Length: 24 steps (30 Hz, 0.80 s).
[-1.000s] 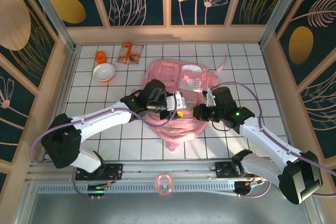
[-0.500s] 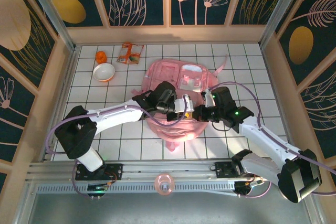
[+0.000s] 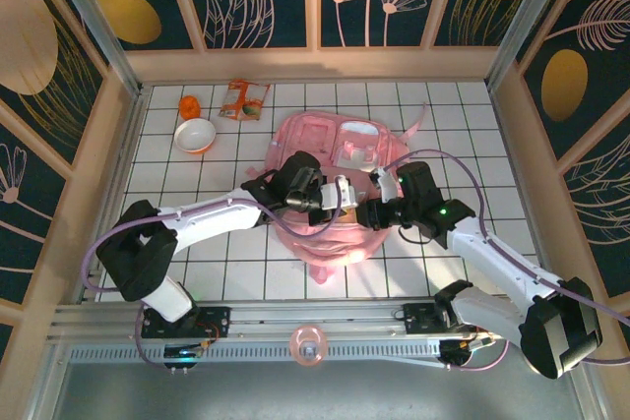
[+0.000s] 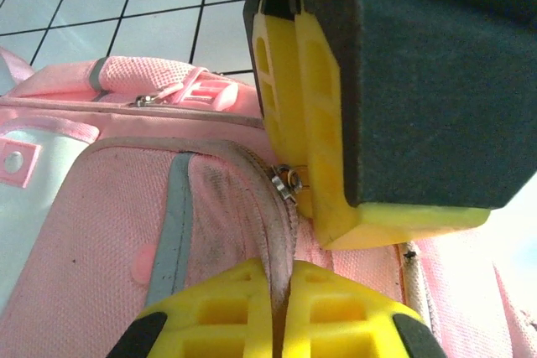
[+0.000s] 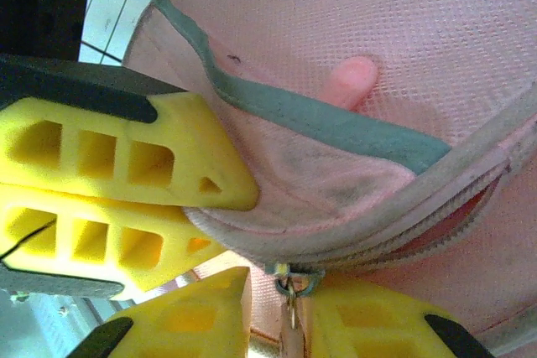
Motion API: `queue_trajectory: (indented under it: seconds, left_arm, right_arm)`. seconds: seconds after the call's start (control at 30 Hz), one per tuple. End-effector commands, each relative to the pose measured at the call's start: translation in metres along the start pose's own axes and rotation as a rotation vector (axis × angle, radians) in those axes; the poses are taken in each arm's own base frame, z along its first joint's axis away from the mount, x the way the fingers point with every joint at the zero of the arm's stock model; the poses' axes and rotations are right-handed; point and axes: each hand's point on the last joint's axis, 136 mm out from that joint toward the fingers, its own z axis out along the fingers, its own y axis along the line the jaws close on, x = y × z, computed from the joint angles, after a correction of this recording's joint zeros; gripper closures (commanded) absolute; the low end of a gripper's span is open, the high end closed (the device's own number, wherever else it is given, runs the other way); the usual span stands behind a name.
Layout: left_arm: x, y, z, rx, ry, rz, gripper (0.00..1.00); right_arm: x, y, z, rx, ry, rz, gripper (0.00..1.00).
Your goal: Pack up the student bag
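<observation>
The student bag [image 3: 325,135] is a pink backpack lying flat in the middle of the table. My left gripper [image 3: 345,194] is shut on the grey-pink zipper band [image 4: 281,241] at the bag's opening, with the fabric pinched between its yellow fingers [image 4: 210,316]. In the right wrist view these same fingers [image 5: 126,157] clamp the flap. Directly opposite, my right gripper [image 3: 371,210] stands slightly open. The metal zipper pull [image 5: 294,284] hangs in the gap, against one finger [image 5: 377,324]. That pull [image 4: 288,180] also shows beside the right gripper's fingers [image 4: 336,148].
At the back left stand a white bowl [image 3: 195,134], a small orange object [image 3: 189,105] and an orange snack packet [image 3: 244,99]. A pink ring [image 3: 309,346] sits on the front rail. Wooden walls [image 3: 512,145] enclose the tiled table [image 3: 197,263].
My left gripper has moved right onto the bag's zipper edge and closed on it. The right gripper's jaws have parted a little around the zipper pull.
</observation>
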Motion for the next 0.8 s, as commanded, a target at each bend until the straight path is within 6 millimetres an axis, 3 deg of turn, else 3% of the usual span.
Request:
queue_trajectory:
  seconds: [0.0,0.17,0.37,0.47,0.57,0.77]
  left_arm:
    - [-0.02,-0.027,-0.011,0.11,-0.112,-0.019,1.0]
    - [-0.024,-0.025,-0.012,0.099,-0.127,-0.032,1.0]
    - [-0.024,-0.014,-0.018,0.078,-0.148,-0.054,1.0]
    - [-0.024,-0.008,-0.021,0.067,-0.156,-0.067,1.0]
    - [-0.022,-0.004,-0.025,0.056,-0.156,-0.072,1.0]
    - [-0.014,-0.003,-0.03,0.045,-0.125,-0.055,1.0]
  right_arm:
    - [-0.014,-0.008,0.002,0.025,-0.07,-0.052,0.77]
    - [-0.011,-0.018,0.004,0.071,-0.067,0.002,0.77]
    - [-0.001,-0.014,0.001,0.039,-0.076,0.051,0.78]
    - [0.005,-0.02,0.0,0.061,-0.071,0.084,0.84]
    - [0.008,-0.029,-0.004,0.116,-0.08,0.115,0.99]
    - [-0.002,-0.037,-0.011,0.16,-0.105,0.136,1.0]
